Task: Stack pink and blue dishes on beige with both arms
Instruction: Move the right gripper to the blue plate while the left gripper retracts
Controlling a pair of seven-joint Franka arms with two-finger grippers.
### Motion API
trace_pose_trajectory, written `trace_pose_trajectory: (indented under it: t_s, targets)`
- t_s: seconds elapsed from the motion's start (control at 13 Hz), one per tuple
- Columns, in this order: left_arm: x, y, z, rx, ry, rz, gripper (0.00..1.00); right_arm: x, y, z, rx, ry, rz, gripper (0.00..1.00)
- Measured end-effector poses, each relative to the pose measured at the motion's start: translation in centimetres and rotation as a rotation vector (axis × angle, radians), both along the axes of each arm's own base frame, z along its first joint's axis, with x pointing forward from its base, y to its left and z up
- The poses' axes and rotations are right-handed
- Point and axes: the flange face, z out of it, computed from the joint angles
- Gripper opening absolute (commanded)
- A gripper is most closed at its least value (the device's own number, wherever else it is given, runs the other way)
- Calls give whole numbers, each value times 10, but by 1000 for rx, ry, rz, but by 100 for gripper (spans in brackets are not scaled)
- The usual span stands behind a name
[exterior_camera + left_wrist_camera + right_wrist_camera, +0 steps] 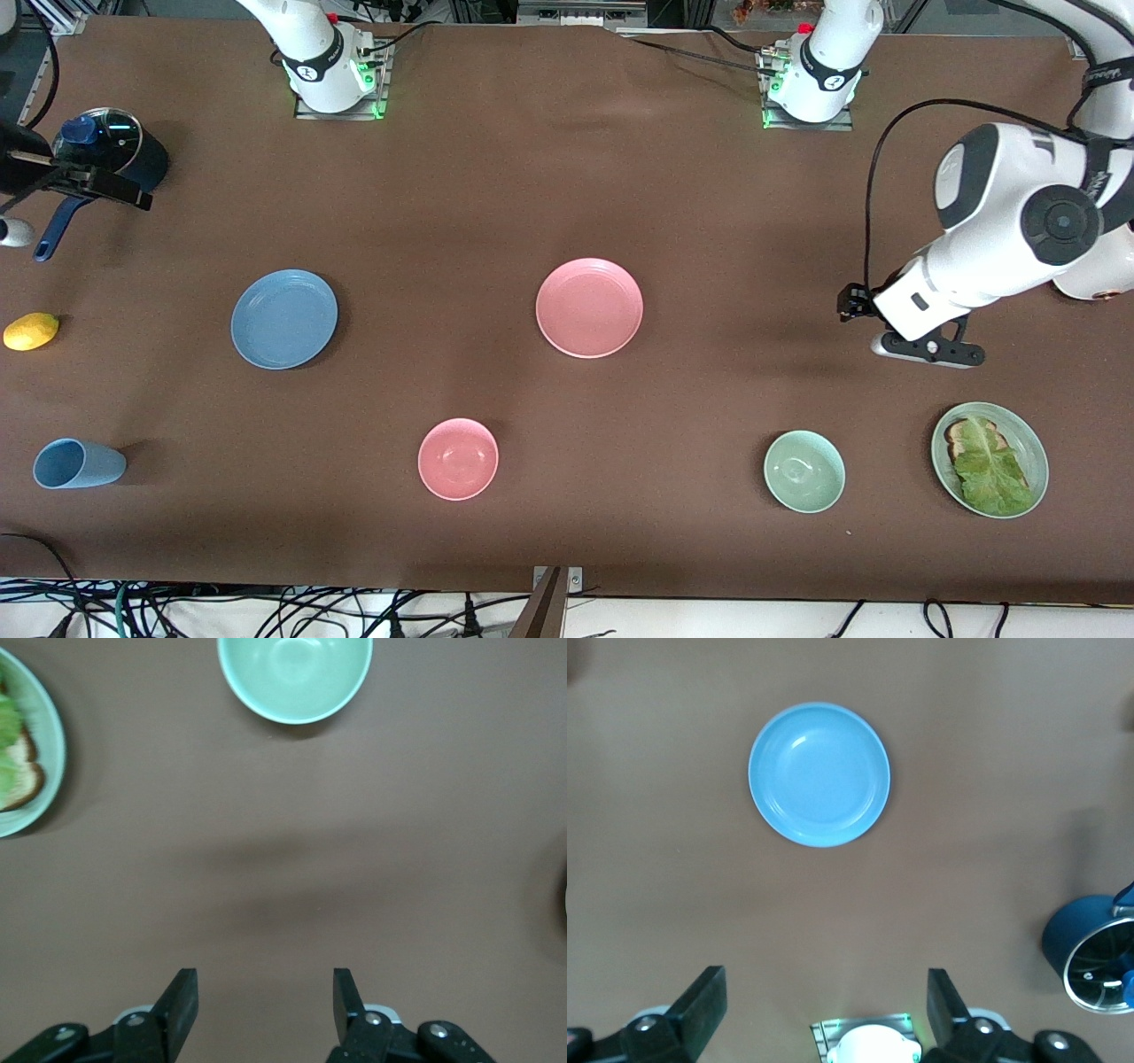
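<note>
Two pincers hung empty, fingers wide: left pincer (262,1005) over bare brown tabletop (709,221), right pincer (824,1010) above the tabletop beside the blue pot (819,774). I found no beige plate; stacking the matching pink plate (589,307) risked misplacement.

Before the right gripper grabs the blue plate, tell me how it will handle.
The blue plate looks rigid and shallow, so it likely lifts without flexing. Its smooth, glossy rim may slip between fingers. Lying flat on the brown table, it probably slides when nudged and will not roll.
</note>
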Motion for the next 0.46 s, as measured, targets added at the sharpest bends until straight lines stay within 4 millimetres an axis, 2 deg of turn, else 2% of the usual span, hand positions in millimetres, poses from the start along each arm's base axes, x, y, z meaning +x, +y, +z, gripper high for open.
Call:
trace_pose_trajectory:
  t_s: [0.08, 0.31, 0.46]
  targets:
    - [2, 8, 16, 5, 10, 4, 100, 2, 1, -17, 1, 27, 1, 100]
    - [4, 37, 57, 20, 17, 40, 100, 13, 0, -73, -2, 49, -2, 100]
    - [-3, 49, 86, 32, 0, 63, 100, 19, 0, -109, -7, 51, -4, 100]
